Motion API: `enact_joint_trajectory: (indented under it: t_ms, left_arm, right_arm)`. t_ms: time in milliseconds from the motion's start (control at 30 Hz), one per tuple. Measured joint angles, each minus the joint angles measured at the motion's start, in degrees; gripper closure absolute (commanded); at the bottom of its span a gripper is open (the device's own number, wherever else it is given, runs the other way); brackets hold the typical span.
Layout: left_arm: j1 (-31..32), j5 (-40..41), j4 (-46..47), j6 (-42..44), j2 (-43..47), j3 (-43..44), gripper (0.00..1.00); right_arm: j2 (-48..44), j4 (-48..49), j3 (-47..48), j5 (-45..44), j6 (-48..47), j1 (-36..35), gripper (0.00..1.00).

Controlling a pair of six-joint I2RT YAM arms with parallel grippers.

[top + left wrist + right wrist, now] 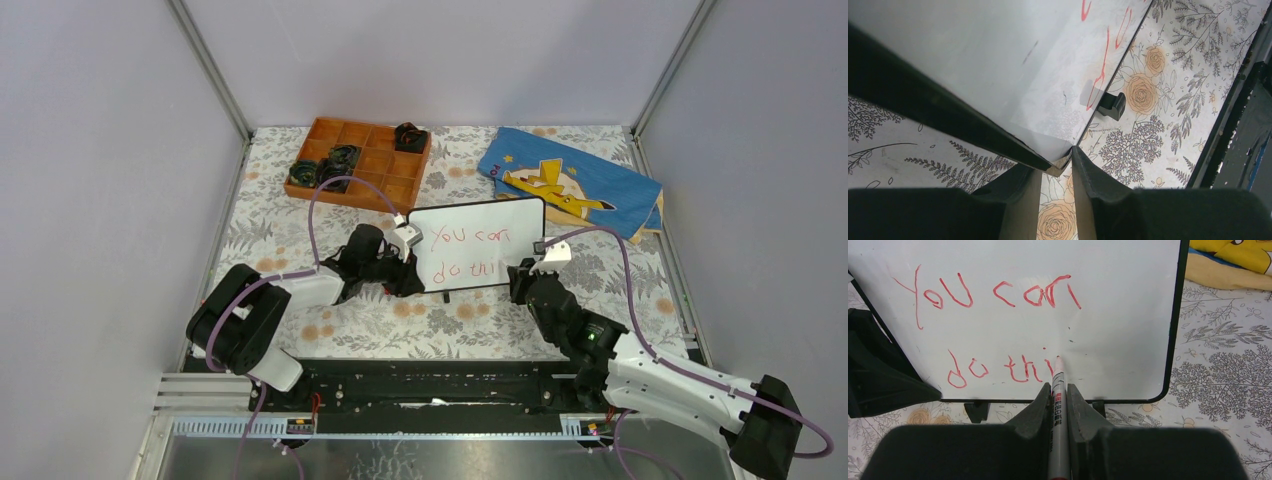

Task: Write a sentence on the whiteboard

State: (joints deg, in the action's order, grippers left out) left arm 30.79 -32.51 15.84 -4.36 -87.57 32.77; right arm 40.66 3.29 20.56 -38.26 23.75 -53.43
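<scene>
Your whiteboard [478, 243] (glossy, thin black frame, rounded corners) is standing mid-table on the floral cover [450, 322]. Its red sentence [1034, 297] is reading "You can do thi". Your right gripper [1057, 390] is clamping the grey marker [1058, 376], whose tip is touching the board. Your left gripper [1060, 167] is pinching the board's lower corner, with the contact partly hidden.

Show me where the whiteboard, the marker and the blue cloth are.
whiteboard [1128, 315], right wrist view, bare white surface.
marker [1057, 390], right wrist view, barrel below the tip.
blue cloth [605, 175], top view, plain blue area.
</scene>
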Motion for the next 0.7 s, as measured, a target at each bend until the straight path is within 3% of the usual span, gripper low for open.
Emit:
enact_joint_trajectory:
  t_ms: [700]
  left_arm:
    - [0.28,0.42,-0.04,0.07,0.0,0.0,0.66]
  right_arm:
    - [3.52,0.5,0.0,-3.23,0.22,0.0,1.0]
